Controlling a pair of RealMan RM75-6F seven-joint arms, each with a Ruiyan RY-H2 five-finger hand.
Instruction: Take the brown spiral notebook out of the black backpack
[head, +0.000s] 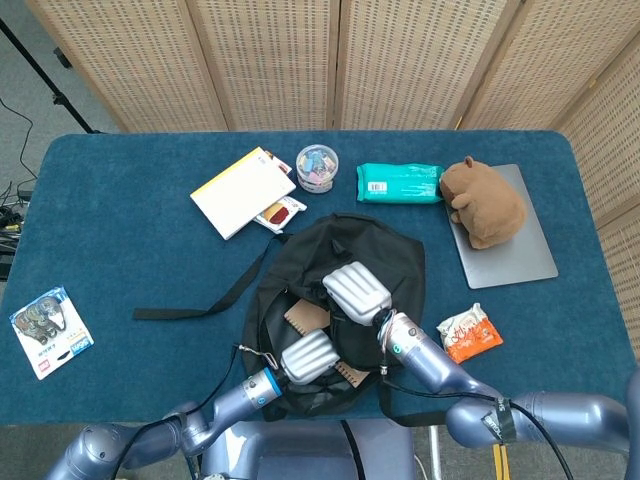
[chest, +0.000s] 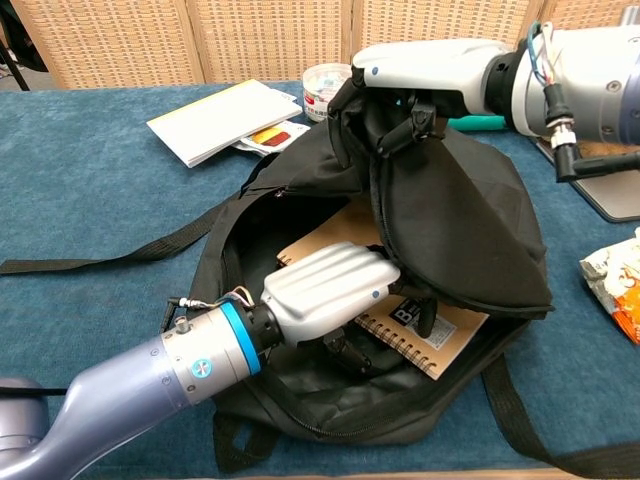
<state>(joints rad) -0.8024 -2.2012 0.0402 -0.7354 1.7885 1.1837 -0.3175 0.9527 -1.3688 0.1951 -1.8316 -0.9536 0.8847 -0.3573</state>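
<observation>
notebook (chest: 445, 335): mostly hidden | left hand (chest: 330, 290) fingers: partly hidden
</observation>
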